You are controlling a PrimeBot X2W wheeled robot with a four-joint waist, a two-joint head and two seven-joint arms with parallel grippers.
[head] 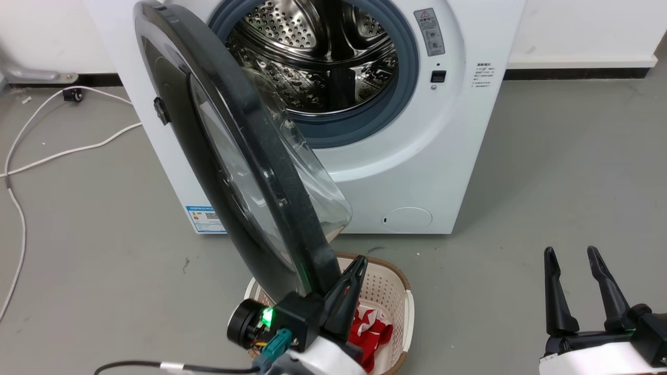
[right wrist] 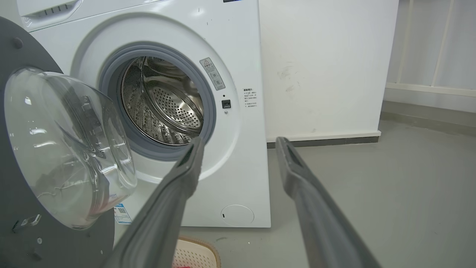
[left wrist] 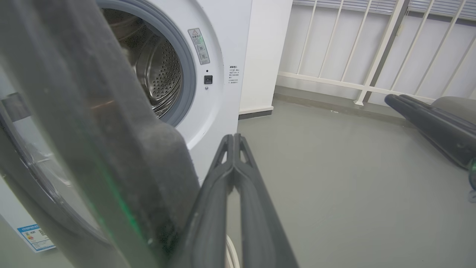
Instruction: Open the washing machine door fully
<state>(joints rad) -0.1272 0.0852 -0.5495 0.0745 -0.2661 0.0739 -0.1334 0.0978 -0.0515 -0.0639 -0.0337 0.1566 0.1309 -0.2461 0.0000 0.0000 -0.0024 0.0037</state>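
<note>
Head view: door (head: 271, 172) beside left tool (head: 358, 263)

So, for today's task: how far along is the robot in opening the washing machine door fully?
Done: the door is unlatched and swung well off the washing machine, baring the drum. In hand: the shut left gripper sits against the door's lower edge, seemingly pushing it. To do: the door stands about halfway, so it needs swinging wider. The right gripper is open.
</note>
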